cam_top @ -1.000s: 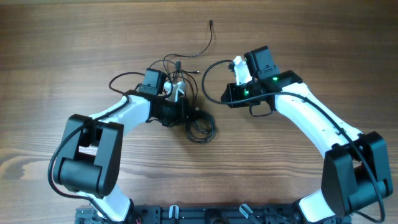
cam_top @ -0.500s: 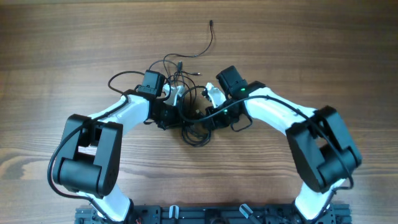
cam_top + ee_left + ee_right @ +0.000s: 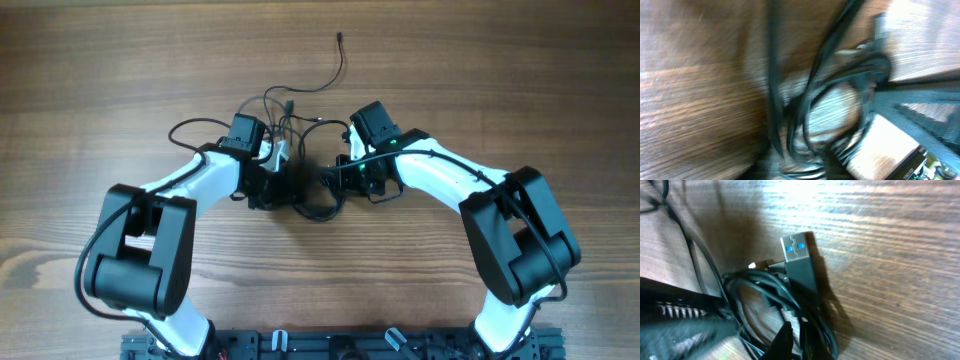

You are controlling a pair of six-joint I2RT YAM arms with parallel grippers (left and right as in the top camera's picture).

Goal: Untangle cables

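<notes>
- The cables (image 3: 312, 195) lie as one dark clump on the table (image 3: 120, 60), a little above the middle of the overhead frame. They sit between the left gripper (image 3: 280, 185) and the right gripper (image 3: 338, 178).
- As I judge it, the task is at an early stage. Only one cord is free of the clump. The loops in the middle cross over each other, so most of the separating is left to do.
- This free cord (image 3: 330, 75) runs from the clump to the top centre of the frame. Its long axis is diagonal in the picture, with a soft bend, and its small plug (image 3: 339, 38) points up.
- In the right wrist view a USB plug (image 3: 799, 260) lies flat on the wood near the centre. Its metal mouth, blue inside, points to the top of the frame, and its body leans a little toward the lower right, into the loops.
- Left gripper: the left wrist view is blurred and cords cross in front, but the jaws are slightly apart.
- Right gripper: the jaws are together. I cannot tell whether a cord is pinched between them.
</notes>
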